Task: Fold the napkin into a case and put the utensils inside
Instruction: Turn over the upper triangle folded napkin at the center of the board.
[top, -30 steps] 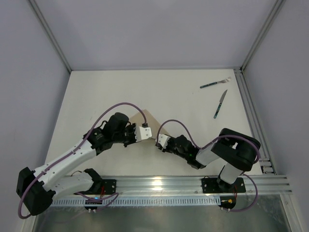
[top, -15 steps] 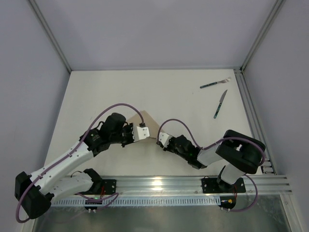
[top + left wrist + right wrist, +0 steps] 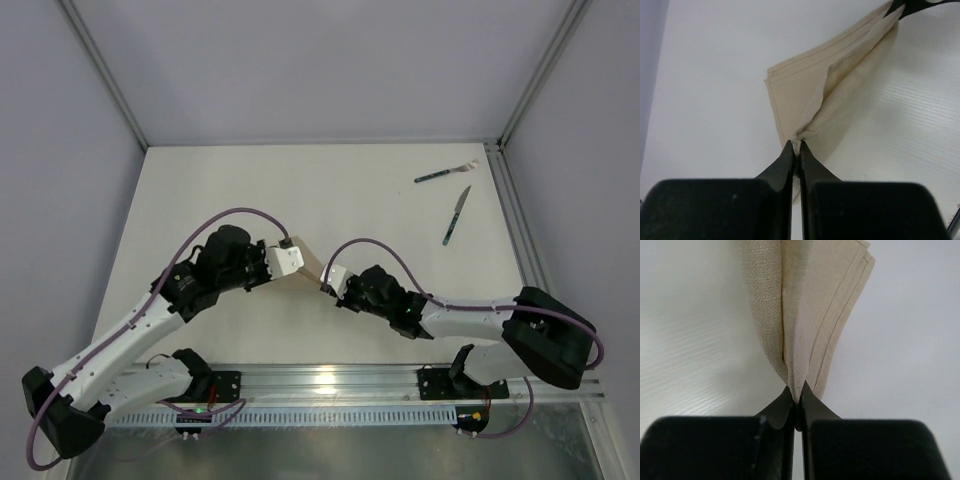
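Both arms are on the cloth now. The left gripper (image 3: 796,147) has its jaws pressed together on a bunched corner of the napkin (image 3: 810,95), and the right gripper (image 3: 796,392) is pinched just as tight on the opposite corner, with no daylight between the tips on either side. The napkin sits at the near middle of the table (image 3: 220,200), already folded into several layers, their stacked edges showing in both wrist views. Here is the relation that matters: from the left jaws the held layer runs away toward 1 o'clock, straight to the right arm's black tips, and from the right jaws it runs up toward 12 o'clock. So the long axis lies jaw to jaw, roughly 10 to 4 o'clock from above, with a folded peak poking out toward 12. I'd say the next fold needs both arms travelling together, or that lifted layer will twist. The fork (image 3: 445,174) and knife (image 3: 456,216) lie well apart from the napkin, out toward 2 o'clock, nearer the right arm.
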### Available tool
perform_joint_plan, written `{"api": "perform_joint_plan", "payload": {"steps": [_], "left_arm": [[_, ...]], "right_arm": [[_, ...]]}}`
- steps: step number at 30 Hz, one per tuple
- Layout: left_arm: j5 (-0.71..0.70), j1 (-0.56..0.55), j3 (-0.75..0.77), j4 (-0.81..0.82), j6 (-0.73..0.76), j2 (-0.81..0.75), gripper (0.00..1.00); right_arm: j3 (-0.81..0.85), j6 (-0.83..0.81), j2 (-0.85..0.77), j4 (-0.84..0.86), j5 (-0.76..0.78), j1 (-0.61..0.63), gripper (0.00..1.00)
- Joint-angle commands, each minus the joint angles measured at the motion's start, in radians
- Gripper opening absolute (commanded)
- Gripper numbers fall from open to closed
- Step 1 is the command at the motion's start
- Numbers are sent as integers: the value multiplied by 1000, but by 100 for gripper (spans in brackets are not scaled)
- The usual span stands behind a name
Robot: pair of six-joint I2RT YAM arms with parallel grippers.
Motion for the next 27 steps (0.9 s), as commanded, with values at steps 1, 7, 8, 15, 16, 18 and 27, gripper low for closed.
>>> {"api": "perform_joint_plan", "payload": {"steps": [1,7,8,15,16,18,27], "left_arm": [[-94,15,65,-12,5,-42,0],[-292,42,108,7,23,-77,0],[-312,48,113,14,24,-83,0],[-506,64,141,59,66,-146,0],[-520,71,138,63,87,-164,0],[-554,79,128,68,104,-181,0],[-695,141,65,131,218,-253,0]], "right_arm": [[105,46,-104,-265,-127,2,4],[308,104,-121,-596,-228,1,4],[370,115,-103,-638,-238,1,4],[635,312,23,-895,-342,2,4],[665,343,49,-893,-386,2,4],[685,406,73,-855,-434,5,4],[820,730,220,-697,-488,68,4]]}}
